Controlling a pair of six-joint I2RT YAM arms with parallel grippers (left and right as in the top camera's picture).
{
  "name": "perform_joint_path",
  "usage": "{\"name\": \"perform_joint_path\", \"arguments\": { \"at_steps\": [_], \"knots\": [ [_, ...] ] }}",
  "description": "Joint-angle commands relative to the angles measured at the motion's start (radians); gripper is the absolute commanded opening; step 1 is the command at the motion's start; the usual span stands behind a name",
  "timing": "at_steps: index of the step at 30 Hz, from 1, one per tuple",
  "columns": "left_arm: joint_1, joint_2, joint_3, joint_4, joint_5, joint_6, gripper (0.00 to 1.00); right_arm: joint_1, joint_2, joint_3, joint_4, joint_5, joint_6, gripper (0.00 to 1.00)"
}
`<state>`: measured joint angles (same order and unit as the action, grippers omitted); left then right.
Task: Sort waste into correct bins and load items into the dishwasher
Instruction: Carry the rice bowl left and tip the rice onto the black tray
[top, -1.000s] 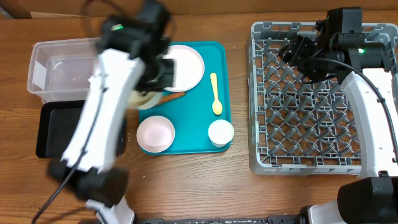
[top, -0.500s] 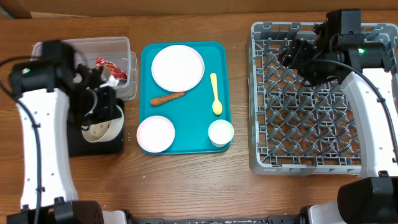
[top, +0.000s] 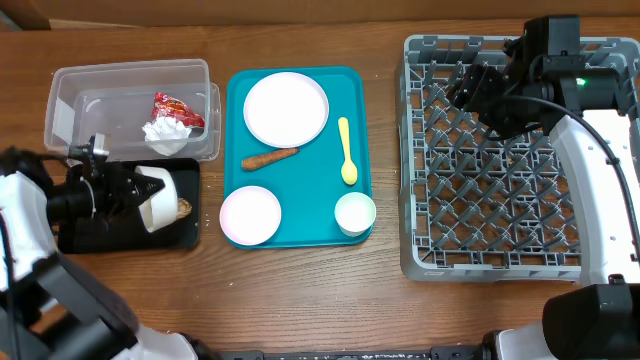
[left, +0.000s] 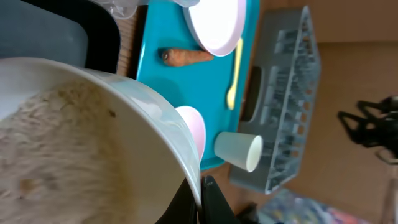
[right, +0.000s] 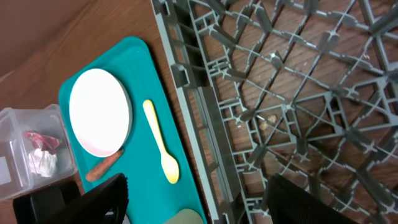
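Note:
My left gripper is shut on the rim of a white bowl and holds it tipped on its side over the black tray. A brown food lump lies by the bowl's mouth. In the left wrist view the jaws pinch the rim of the bowl, which still holds a heap of rice. The clear tub holds the red wrapper and white napkin. My right gripper is open and empty above the grey dish rack.
The teal tray carries the plate, carrot, yellow spoon, a second bowl and the cup. The right wrist view shows the rack's lattice floor, with crumbs beneath it, and the plate.
My left arm has swung from the teal tray to the left with the bowl, and the bowl now lies tipped over the black tray. The right arm has not moved.

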<state>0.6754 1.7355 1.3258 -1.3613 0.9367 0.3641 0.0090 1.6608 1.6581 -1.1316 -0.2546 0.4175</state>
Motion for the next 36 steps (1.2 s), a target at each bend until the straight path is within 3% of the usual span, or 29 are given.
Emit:
{"name": "perform_joint_path", "arguments": {
  "at_steps": [1,7,19,25,36],
  "knots": [
    [0.036,0.081,-0.017,-0.005,0.165,0.137,0.04,0.002,-0.004,0.01,-0.009,0.009,-0.007,0.74],
    [0.102,0.206,-0.017,-0.031,0.317,0.202,0.04,0.002,-0.004,0.01,-0.021,0.027,-0.026,0.74],
    [0.155,0.283,-0.014,-0.164,0.428,0.22,0.04,0.002,-0.004,0.01,-0.026,0.03,-0.025,0.75],
    [0.175,0.283,-0.008,-0.251,0.444,0.243,0.04,0.002,-0.004,0.01,-0.026,0.03,-0.025,0.75],
    [0.192,0.283,0.011,-0.263,0.441,0.255,0.04,0.002,-0.004,0.01,-0.029,0.03,-0.025,0.75]
  ]
}}
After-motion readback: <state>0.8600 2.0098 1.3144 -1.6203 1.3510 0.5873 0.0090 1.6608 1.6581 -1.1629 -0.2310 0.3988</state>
